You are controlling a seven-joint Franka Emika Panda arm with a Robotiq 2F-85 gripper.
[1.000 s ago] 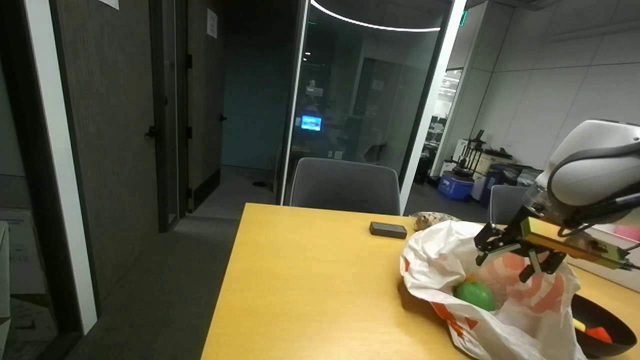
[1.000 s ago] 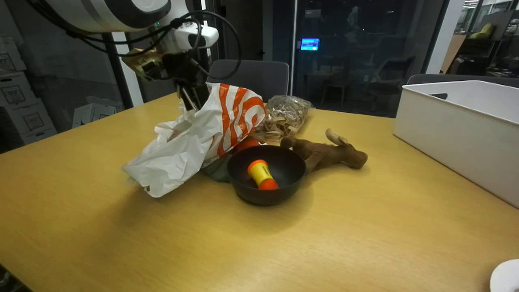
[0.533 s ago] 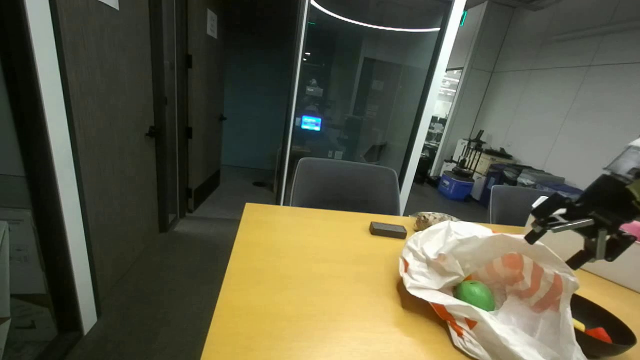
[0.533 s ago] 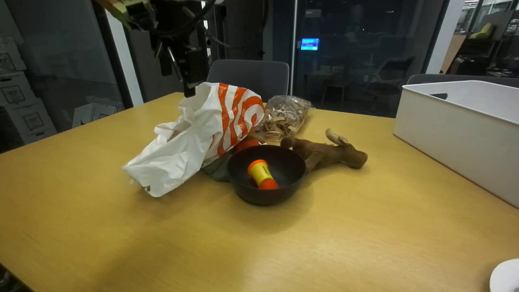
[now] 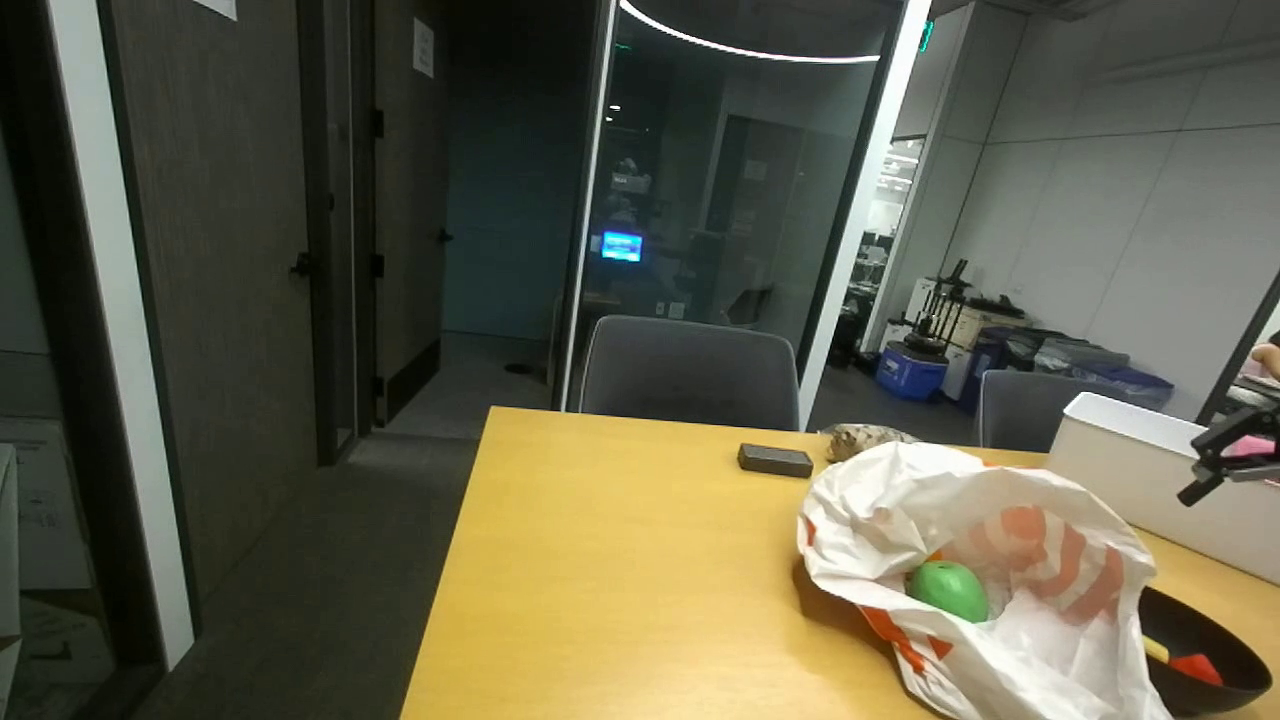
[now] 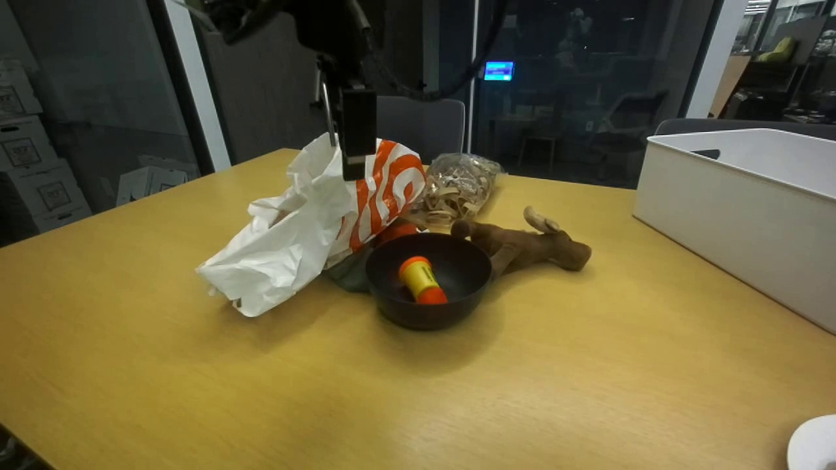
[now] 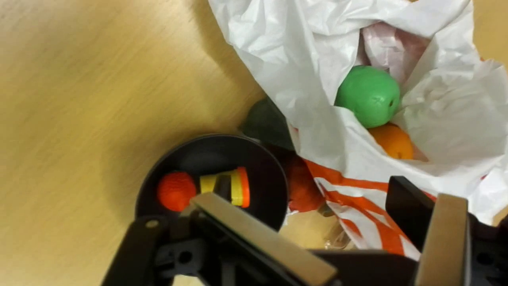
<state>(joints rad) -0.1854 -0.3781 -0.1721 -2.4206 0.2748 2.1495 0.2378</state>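
The pincer (image 7: 317, 198) is hanging above the worktop (image 6: 555, 385) with its fingers (image 7: 265, 237) wide apart, holding nothing. In the wrist view, the black bowl (image 7: 222, 153) is peeking out from behind one finger, and the white bag (image 7: 329, 129) is spreading out behind the other. Inside the bowl, a yellow tub (image 6: 420, 279) is lying longways beside a red ball (image 7: 176, 191), its orange end pointing toward the bag. A green fruit (image 7: 369, 95) is sitting in the bag's mouth.

You have 1 table (image 6: 562, 385), bearing a white bag (image 6: 281, 254), black bowl (image 6: 418, 320), brown toy (image 6: 535, 248), clear packet (image 6: 460, 186), white bin (image 6: 731, 222) and dark block (image 5: 775, 460).
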